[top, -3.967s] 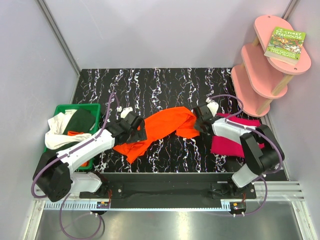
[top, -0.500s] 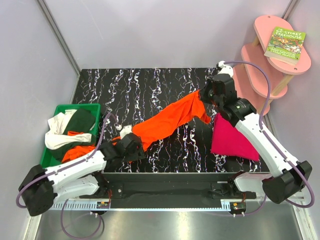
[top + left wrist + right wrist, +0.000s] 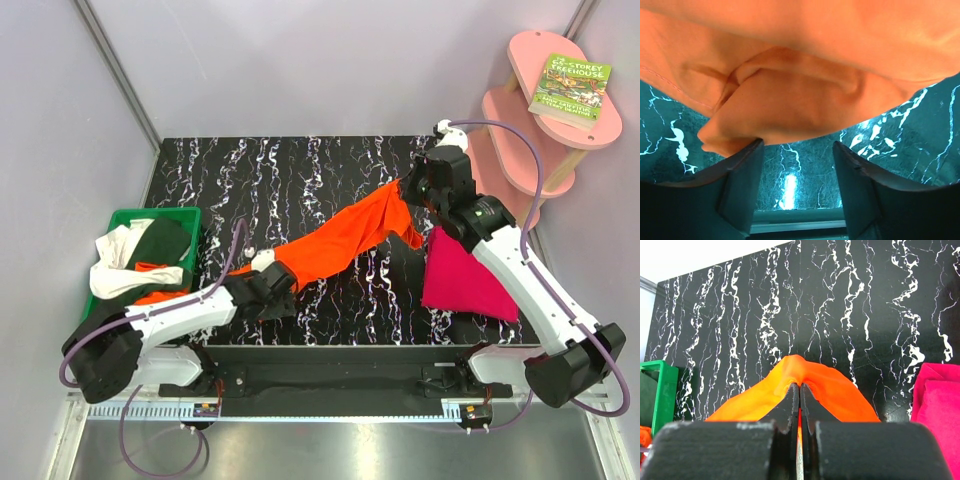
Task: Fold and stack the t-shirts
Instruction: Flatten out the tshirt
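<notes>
Step in hand: The orange t-shirt (image 3: 340, 240) is judged to be at the spreading stage, ahead of any fold. It is pulled into a long diagonal band and is not laid flat.
Orange t-shirt: It is stretched across the table (image 3: 300, 165) from far right to near left. The far end is lifted and the near end is bunched.
Right gripper (image 3: 800, 390): The jaws are pressed together on a raised peak of the orange cloth at its far right end.
Left gripper (image 3: 797, 147): The fingers are held apart. A bunched fold of orange cloth lies just past the tips and touches one finger, but nothing is clamped between them.
Magenta t-shirt (image 3: 465, 275): It is folded and laid at the near right, just beside the hanging end of the orange one.
Green bin (image 3: 118, 214): It is set at the near left, with white, dark green and orange cloth heaped in it.
Next move: A hold on the near end by the left gripper appears to be needed. The bunched fold would have to be brought between the fingers before they are closed. The shirt could then be laid flat for folding and stacked on the magenta one.
</notes>
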Controlling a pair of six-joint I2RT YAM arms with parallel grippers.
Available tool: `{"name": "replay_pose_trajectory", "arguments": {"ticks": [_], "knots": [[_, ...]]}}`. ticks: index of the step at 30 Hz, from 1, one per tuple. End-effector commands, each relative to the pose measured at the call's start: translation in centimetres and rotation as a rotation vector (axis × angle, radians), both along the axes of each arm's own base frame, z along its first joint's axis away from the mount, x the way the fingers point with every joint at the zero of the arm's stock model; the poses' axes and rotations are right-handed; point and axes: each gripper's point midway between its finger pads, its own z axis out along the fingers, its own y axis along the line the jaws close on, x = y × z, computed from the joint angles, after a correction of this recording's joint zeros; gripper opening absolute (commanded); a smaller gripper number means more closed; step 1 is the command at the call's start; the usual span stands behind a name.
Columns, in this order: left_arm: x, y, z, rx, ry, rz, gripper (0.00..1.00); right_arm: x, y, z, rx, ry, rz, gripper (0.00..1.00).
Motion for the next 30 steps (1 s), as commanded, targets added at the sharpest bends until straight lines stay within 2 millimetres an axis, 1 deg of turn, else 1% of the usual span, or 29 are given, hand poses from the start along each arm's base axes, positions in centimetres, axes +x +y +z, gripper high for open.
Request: {"name": "replay_pose_trajectory", "arguments": {"ticks": [1,2,3,4,5,6,7,8,10,11,14,17,21,24,25,27,29,30], "knots": [[2.2,-0.8,3.3,-0.038,-0.122,0.024,0.68,-0.4,0.0,3.1,0.035,-0.077,0.018,0.0],[2.2,-0.6,3.9,-0.046,-0.138,0.025,0.7,-0.4,0.0,2.8,0.033,-0.072,0.016,0.0],[2.1,-0.4,4.2,-0.05,-0.147,0.028,0.71,-0.4,0.0,2.8,0.031,-0.071,0.017,0.0],[2.3,-0.1,4.5,-0.041,-0.162,0.038,0.71,-0.4,0.0,2.5,0.03,-0.065,0.016,0.0],[1.9,0.6,4.8,-0.029,-0.16,0.05,0.71,-0.5,-0.1,2.5,0.032,-0.066,0.016,0.0],[1.9,1.0,5.0,-0.019,-0.165,0.063,0.71,-0.5,-0.1,2.4,0.029,-0.064,0.015,0.0],[1.7,1.9,4.9,0.016,-0.163,0.08,0.71,-0.5,-0.1,2.1,0.025,-0.059,0.013,0.0],[1.7,2.3,5.0,0.031,-0.165,0.09,0.68,-0.5,-0.2,1.9,0.022,-0.055,0.011,0.0],[1.4,3.5,4.5,0.089,-0.156,0.108,0.67,-0.5,-0.2,1.6,0.02,-0.05,0.009,0.0],[1.4,3.8,4.2,0.108,-0.149,0.108,0.66,-0.4,-0.1,1.5,0.022,-0.048,0.009,0.0],[0.8,4.5,2.5,0.182,-0.099,0.099,0.64,-0.4,-0.1,1.1,0.023,-0.041,0.008,0.0],[0.6,5.1,1.6,0.217,-0.084,0.107,0.63,-0.3,0.0,0.9,0.023,-0.037,0.008,0.0],[0.5,5.3,0.8,0.24,-0.072,0.101,0.63,-0.3,0.0,0.8,0.021,-0.035,0.007,0.0],[0.4,5.3,0.6,0.235,-0.07,0.096,0.55,-0.2,0.0,0.6,0.019,-0.031,0.007,0.0],[0.5,5.1,0.7,0.228,-0.073,0.098,0.49,-0.3,-0.1,0.5,0.018,-0.03,0.006,0.0],[0.5,5.0,0.7,0.22,-0.074,0.095,0.42,-0.3,-0.1,0.4,0.017,-0.029,0.008,0.0],[0.5,5.0,0.7,0.22,-0.074,0.092,0.37,-0.3,-0.1,0.3,0.017,-0.027,0.007,0.0],[0.5,4.9,0.6,0.218,-0.072,0.091,0.37,-0.3,-0.1,0.3,0.017,-0.026,0.007,0.0]]}}
